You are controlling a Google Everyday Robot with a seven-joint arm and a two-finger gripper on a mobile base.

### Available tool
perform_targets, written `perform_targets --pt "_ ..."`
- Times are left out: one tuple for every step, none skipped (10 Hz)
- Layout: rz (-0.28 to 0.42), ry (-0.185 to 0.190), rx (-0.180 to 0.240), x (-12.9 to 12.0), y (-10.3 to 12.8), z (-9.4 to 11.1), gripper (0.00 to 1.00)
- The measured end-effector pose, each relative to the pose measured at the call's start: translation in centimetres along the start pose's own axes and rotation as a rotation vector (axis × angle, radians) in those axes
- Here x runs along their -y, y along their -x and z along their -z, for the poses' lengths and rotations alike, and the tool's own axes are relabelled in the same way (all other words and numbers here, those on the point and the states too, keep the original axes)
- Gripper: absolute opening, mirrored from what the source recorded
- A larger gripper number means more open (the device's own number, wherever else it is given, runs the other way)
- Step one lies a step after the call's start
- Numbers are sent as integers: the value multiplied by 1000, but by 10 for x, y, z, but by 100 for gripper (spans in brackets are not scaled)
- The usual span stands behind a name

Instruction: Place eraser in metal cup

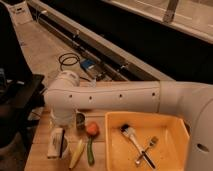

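Note:
The eraser (55, 142) is a pale cream block with a dark stripe along its right side. It lies flat at the table's front left. The metal cup (80, 121) stands upright just behind and to the right of it, partly covered by my arm. My white arm reaches in from the right and bends down at the table's left side. My gripper (63, 124) is at its lower end, just above the eraser's far end and left of the cup, mostly hidden by the arm.
An orange fruit (92, 129) sits right of the cup. A yellow banana (76, 153) and a green vegetable (90, 151) lie in front. A yellow tray (172, 122) with a brush (131, 136) and fork (147, 152) fills the right. Cables lie on the floor behind.

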Motion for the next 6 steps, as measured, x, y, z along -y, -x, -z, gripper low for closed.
perform_targets --pt "12 -1 11 3 2 -5 65" --pt "18 0 21 4 4 -10 65" --pt "22 -1 31 4 5 -15 65" --pt "26 -5 41 5 7 -19 65" --pt "30 -10 47 8 8 -23 65" --pt "34 -16 54 10 9 -25 65"
